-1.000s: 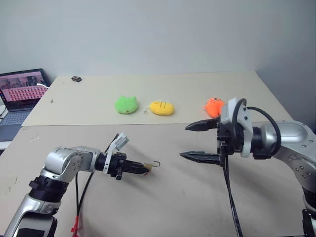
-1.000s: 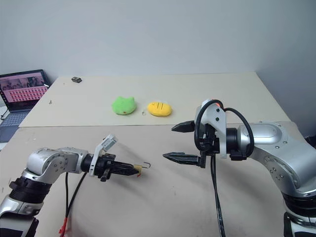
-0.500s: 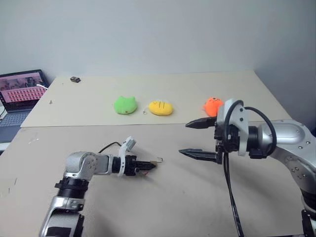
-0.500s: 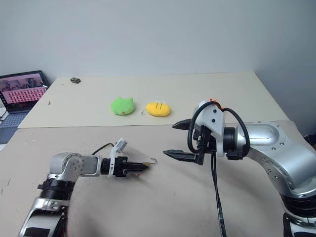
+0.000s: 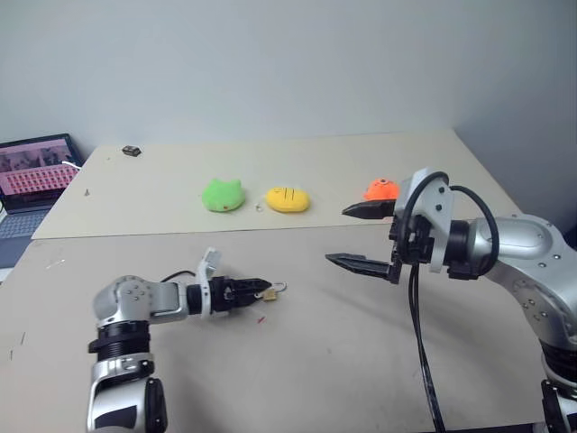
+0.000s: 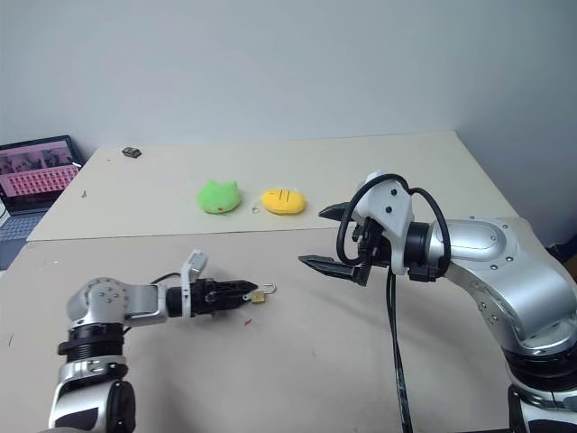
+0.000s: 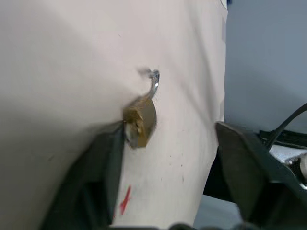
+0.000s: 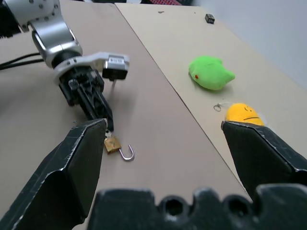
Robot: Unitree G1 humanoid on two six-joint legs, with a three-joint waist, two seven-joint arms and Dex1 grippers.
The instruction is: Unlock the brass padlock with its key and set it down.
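The left gripper (image 7: 165, 158) lies low on the bench (image 5: 361, 361), its fingers spread apart, the brass padlock (image 6: 258, 295) resting on the surface at one fingertip with its shackle swung open. The right gripper (image 5: 361, 236) hangs above the bench, fingers wide and empty. Bare bench spreads between them and toward the near edge

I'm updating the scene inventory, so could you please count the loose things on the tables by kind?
Plush toys: 3 (green, yellow, orange)
Brass padlock: 1
Small dark object at the far corner: 1
Laptop: 1
Total: 6
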